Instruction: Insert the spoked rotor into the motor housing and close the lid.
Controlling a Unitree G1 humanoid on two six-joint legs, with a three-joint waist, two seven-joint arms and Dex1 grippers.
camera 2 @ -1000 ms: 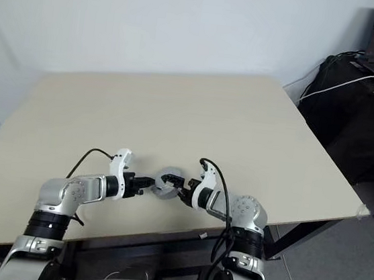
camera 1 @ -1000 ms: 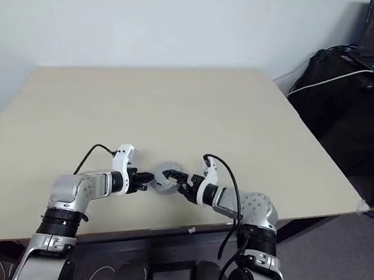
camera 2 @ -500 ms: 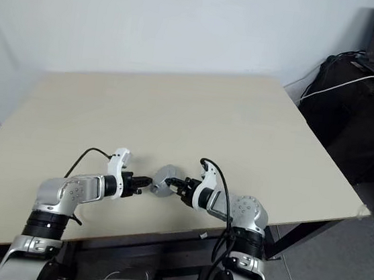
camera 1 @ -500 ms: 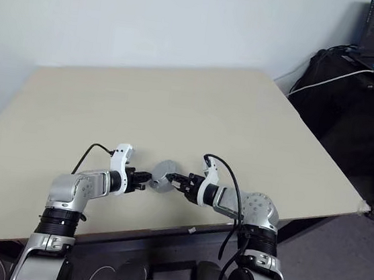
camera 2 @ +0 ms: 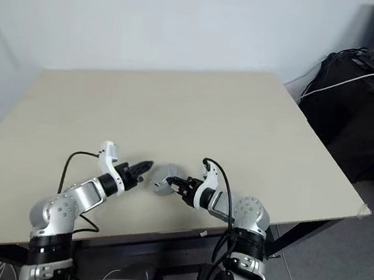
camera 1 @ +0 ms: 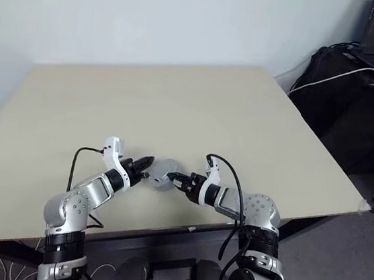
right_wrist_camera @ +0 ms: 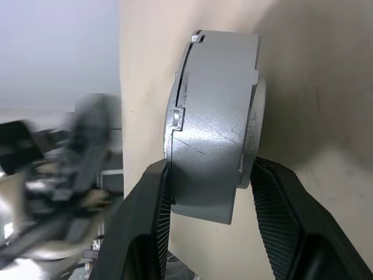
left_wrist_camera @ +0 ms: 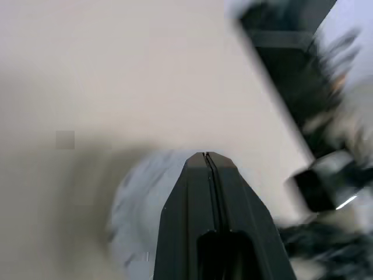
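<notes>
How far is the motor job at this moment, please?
Looks done: the dull grey round metal assembly appears as one closed stack, with no separate wheel or lid on the beige table; whether the rotor sits inside is hidden.
In hand: the right gripper clamps this assembly by its flat faces, holding it roughly flat, while the left gripper, shut, hangs beside it, apart.
Left: probably only setting it down.

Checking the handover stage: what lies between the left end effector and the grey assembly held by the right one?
Nothing: in the left eye view a short gap of bare table separates the shut left end effector from the grey assembly, gripped by the right end effector.
</notes>
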